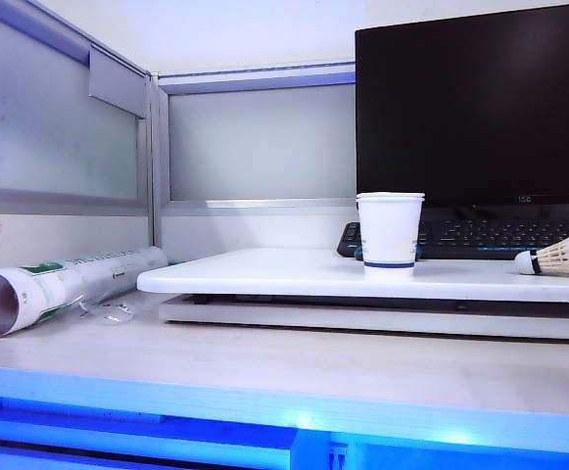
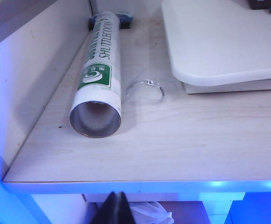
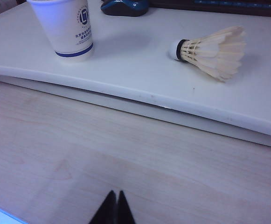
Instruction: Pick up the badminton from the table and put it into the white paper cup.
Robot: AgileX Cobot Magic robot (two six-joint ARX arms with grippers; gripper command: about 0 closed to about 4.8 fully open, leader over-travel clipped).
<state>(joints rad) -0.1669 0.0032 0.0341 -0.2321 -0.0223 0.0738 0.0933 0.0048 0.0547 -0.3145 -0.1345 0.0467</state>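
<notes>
The badminton (image 3: 212, 51) lies on its side on the white table (image 3: 140, 70), cork tip toward the white paper cup (image 3: 67, 28); it also shows at the exterior view's right edge as the badminton (image 1: 563, 257). The cup (image 1: 390, 233) stands upright on the table (image 1: 264, 274), empty as far as I can see. My right gripper (image 3: 114, 193) is shut with nothing in it, hovering over the wooden desk well short of the table edge. My left gripper (image 2: 117, 195) is shut and empty, back beyond the desk's front edge. Neither gripper shows in the exterior view.
A long paper tube with green print (image 2: 99, 74) lies on the desk left of the table, with a clear plastic scrap (image 2: 147, 86) beside it. A monitor (image 1: 475, 103) stands behind the keyboard, which lies on the back of the table. A dark mouse (image 3: 125, 6) sits near the cup.
</notes>
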